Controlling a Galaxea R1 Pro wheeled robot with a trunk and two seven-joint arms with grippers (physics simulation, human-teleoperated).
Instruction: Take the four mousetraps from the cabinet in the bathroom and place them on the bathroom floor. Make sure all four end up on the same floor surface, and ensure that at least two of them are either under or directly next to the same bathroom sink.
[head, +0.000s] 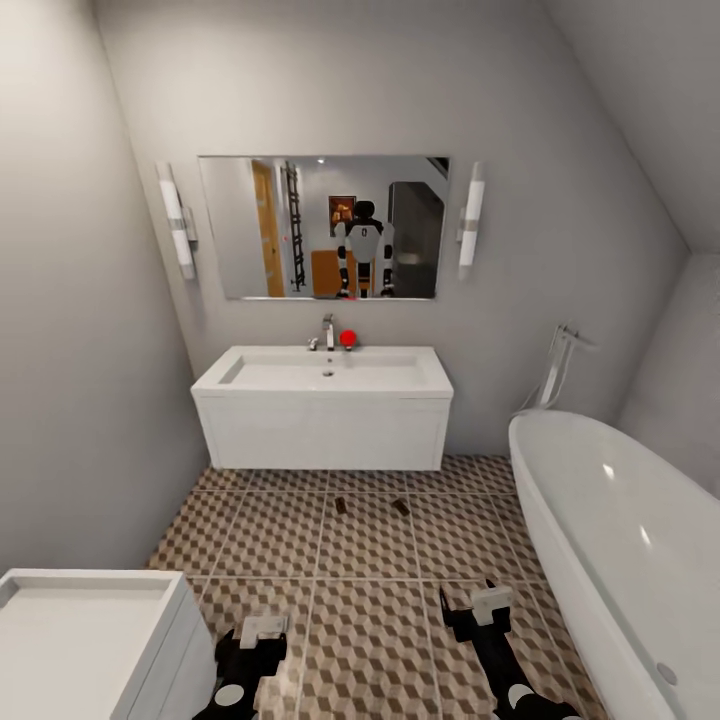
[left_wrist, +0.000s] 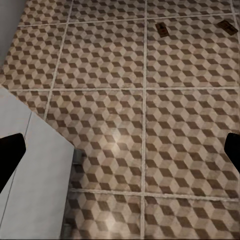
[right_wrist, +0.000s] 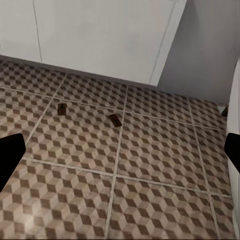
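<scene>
I see 2 mousetraps (head: 341, 506) (head: 401, 507) on the bathroom floor (head: 300, 560) before the bathroom sink (head: 325, 375), at 12 o'clock from me. Both the left gripper (head: 262, 630) and right gripper (head: 480, 605) hang empty, jaws apart; the right is nearer the traps.

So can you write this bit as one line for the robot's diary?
scene: bathroom | mousetraps: two on bathroom floor before sink | left tool: open, empty | right tool: open, empty

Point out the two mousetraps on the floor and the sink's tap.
Left mousetrap (head: 340, 506): head view, middle of its board.
Right mousetrap (head: 401, 507): head view, middle of its board.
Tap (head: 327, 331): head view, its upright chrome body.
</scene>
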